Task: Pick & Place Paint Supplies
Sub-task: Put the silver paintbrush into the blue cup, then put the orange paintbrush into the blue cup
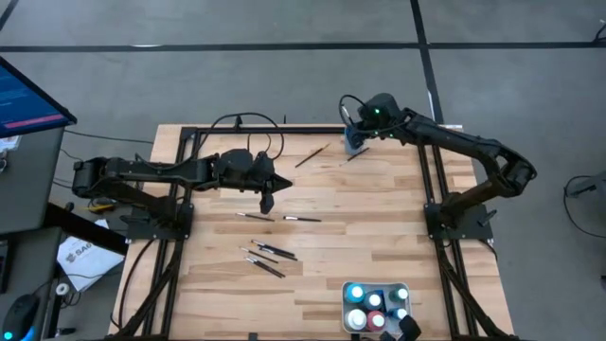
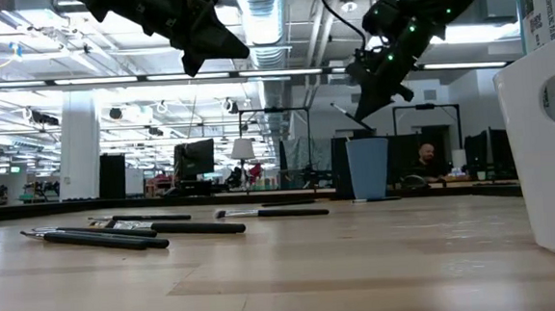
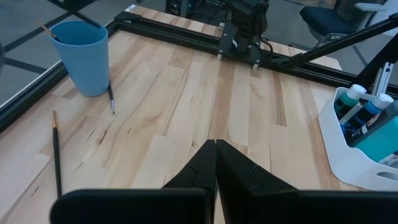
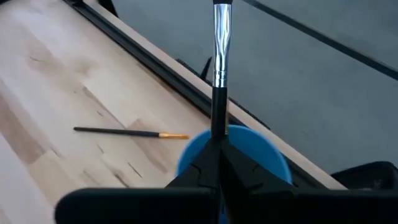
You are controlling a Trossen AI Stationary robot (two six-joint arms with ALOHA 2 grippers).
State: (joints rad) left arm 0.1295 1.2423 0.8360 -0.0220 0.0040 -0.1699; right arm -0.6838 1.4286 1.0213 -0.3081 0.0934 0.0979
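My right gripper point(image 4: 219, 146) hovers over the blue cup point(image 4: 233, 155) at the table's far edge, shut on a thin dark paintbrush point(image 4: 219, 74). The cup point(image 1: 355, 144) stands upright on its base. My left gripper point(image 1: 268, 196) hangs shut and empty above the table's left middle. Loose paintbrushes lie flat on the wood: two near the cup point(image 1: 312, 154), two at the middle point(image 1: 254, 216), several nearer the front point(image 1: 265, 256). Paint bottles point(image 1: 365, 305) stand in the white tray point(image 1: 345, 294). My right gripper pinches the paintbrush's dark handle point(image 4: 217, 127) between its two fingertips. The brush runs along the fingers and sticks out past them, metal ferrule point(image 4: 221, 56) and bristle end farthest out. It is lifted clear, above the cup's mouth. The fingers slant downward.
The tray sits at the near right corner, close to the front edge. A black frame rail point(image 4: 155, 59) runs along the far edge behind the cup. The right arm's base point(image 1: 459, 218) stands at the right edge. Bare wood lies between the middle brushes and the cup.
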